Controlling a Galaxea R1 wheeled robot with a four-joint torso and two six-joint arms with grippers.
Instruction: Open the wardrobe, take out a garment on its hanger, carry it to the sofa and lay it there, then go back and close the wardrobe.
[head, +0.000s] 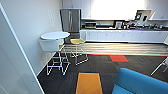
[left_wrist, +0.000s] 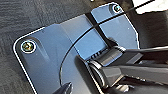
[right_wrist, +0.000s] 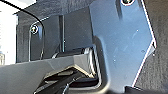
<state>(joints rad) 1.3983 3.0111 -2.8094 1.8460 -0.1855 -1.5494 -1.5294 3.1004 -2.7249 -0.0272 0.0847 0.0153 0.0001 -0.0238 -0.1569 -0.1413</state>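
In your head view, the blue sofa (head: 140, 83) sits near on the right, with a round white table (head: 55, 35) and a fridge (head: 70, 20) farther off on the left. Your wrist views look down at dark carpet (left_wrist: 15, 17), and you cannot tell if either jaws are open or closed.

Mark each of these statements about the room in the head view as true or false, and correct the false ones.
1. A blue sofa sits at the lower right of the head view. True.
2. The round white table stands in the middle of the carpet, far from any wall. False: it stands close beside the white wall on the left.
3. A steel refrigerator stands at the left end of the white kitchen counter. True.
4. The carpet is a single plain colour. False: the dark carpet has an orange patch and a red patch.
5. A yellow-seated chair stands next to the table. True.
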